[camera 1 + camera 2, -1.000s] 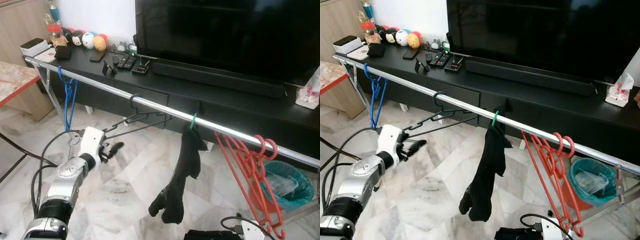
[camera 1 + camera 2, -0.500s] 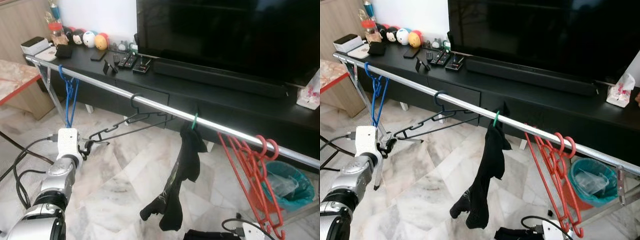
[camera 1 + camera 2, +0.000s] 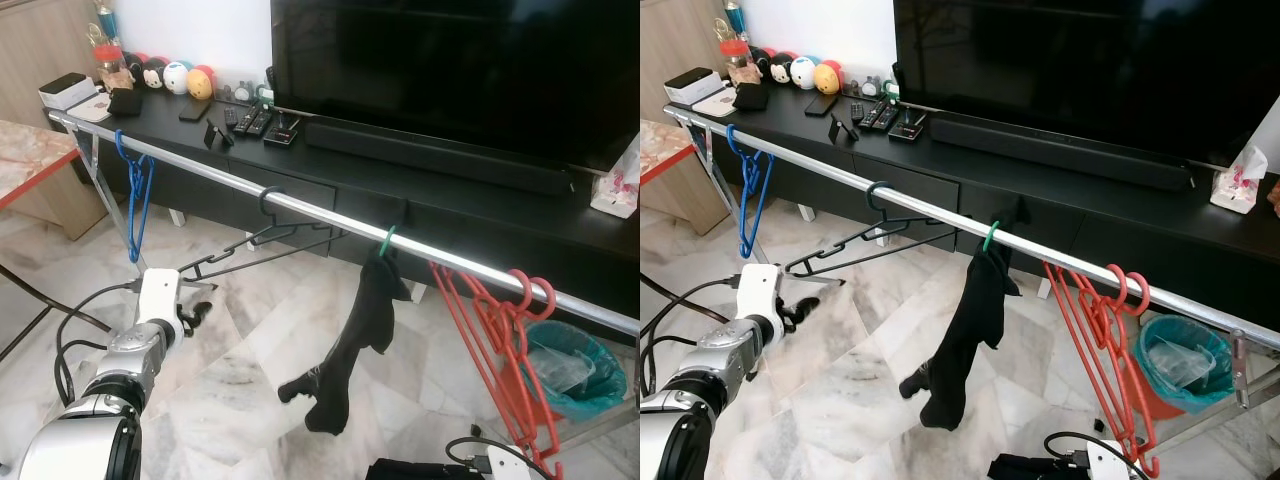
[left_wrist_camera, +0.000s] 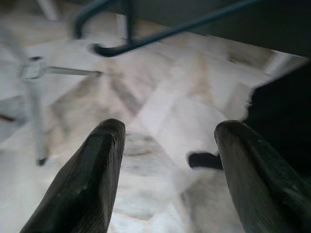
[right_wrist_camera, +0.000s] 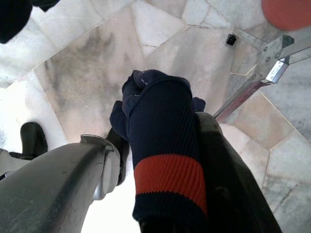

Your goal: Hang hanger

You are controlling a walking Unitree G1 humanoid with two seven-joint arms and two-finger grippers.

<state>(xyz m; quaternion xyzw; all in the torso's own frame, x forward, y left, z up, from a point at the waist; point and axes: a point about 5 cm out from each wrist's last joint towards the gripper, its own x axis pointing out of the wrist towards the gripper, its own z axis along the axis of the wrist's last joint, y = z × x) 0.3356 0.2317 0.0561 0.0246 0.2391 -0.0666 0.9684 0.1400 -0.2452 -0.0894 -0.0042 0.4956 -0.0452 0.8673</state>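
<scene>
One black hanger (image 3: 262, 243) now hangs on the rail (image 3: 310, 211); left gripper (image 4: 167, 145), fingers spread, has let go and dropped away.

Right gripper (image 5: 160, 145) pinches a sock (image 5: 163, 145).

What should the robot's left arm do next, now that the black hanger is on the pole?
Probably lower away: the black hanger already hooks the rail, and the left gripper is open and empty below it.

No lettering, labels, brand marks, numbers or signs are legible on any object or surface in this living room scene.
</scene>
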